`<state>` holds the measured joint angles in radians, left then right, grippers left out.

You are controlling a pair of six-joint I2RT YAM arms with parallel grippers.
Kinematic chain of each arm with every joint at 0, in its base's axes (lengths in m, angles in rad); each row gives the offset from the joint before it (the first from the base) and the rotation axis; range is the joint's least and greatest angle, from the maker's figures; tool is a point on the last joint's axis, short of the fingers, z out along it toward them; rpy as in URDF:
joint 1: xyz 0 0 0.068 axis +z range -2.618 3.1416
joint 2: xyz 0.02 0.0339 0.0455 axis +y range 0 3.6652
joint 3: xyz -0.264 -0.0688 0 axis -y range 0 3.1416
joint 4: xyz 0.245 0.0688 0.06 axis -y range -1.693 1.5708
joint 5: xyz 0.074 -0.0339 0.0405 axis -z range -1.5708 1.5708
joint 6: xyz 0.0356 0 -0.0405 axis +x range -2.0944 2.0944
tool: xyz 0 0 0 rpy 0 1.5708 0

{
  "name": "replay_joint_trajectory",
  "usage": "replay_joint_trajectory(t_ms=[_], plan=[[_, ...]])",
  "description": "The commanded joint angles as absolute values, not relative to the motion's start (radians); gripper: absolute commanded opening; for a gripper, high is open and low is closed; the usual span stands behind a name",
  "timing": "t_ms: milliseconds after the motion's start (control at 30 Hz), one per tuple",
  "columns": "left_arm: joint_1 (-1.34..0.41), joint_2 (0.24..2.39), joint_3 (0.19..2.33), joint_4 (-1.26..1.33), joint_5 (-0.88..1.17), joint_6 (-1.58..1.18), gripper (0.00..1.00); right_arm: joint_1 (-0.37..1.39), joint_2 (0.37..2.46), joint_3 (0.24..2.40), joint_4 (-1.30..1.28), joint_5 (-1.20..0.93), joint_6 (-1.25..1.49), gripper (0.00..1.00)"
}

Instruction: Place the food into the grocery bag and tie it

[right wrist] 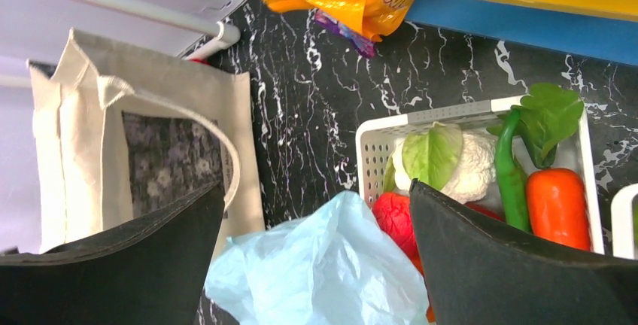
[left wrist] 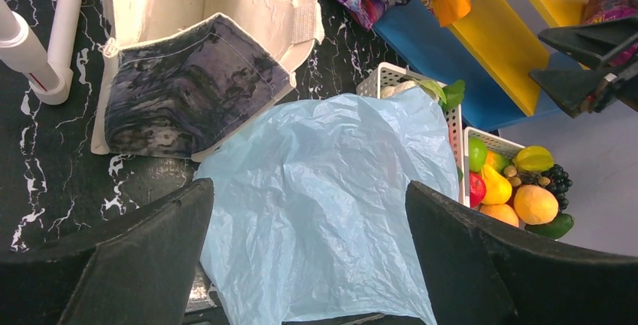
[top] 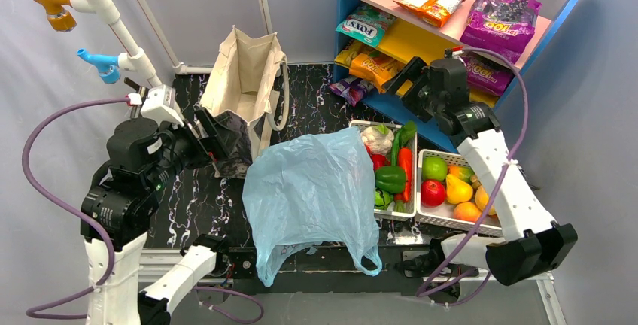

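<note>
Since the grocery bag (top: 312,189) lies flat with its mouth shut, the food (top: 390,178) just right of it in baskets (top: 396,216), and left gripper (left wrist: 308,197) and right gripper (right wrist: 316,193) both hang wide open and empty, I'd bet a pinch grabs both layers and fruit rolls off.

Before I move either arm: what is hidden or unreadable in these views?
- Top view: the grocery bag drapes over the vegetable basket's left side, hiding whatever lies beneath.
- Top view: the bag's mouth is lost in crumpled plastic; open or not is unclear.
- Left wrist: the bag's handles are cut off by the bottom edge.
- Right wrist: the fruit basket is cut off by the right edge.
</note>
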<state>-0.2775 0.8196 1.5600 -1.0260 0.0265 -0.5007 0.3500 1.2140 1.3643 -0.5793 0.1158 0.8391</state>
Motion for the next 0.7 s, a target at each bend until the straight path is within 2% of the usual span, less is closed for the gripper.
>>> replay_joint_trajectory(t_ms=[0, 433, 667], plan=[[-0.273, 0.796, 1.57, -1.041, 0.033, -0.465, 0.99, 0.356, 1.275, 1.38, -0.53, 0.22, 0.909, 1.0], [-0.274, 0.749, 1.55, -1.05, 0.014, -0.476, 1.0, 0.357, 1.445, 1.335, -0.339, 0.28, 0.941, 1.0], [-0.274, 0.736, 1.545, -1.062, -0.01, -0.484, 0.99, 0.357, 1.568, 1.409, -0.3, 0.322, 0.953, 1.0]])
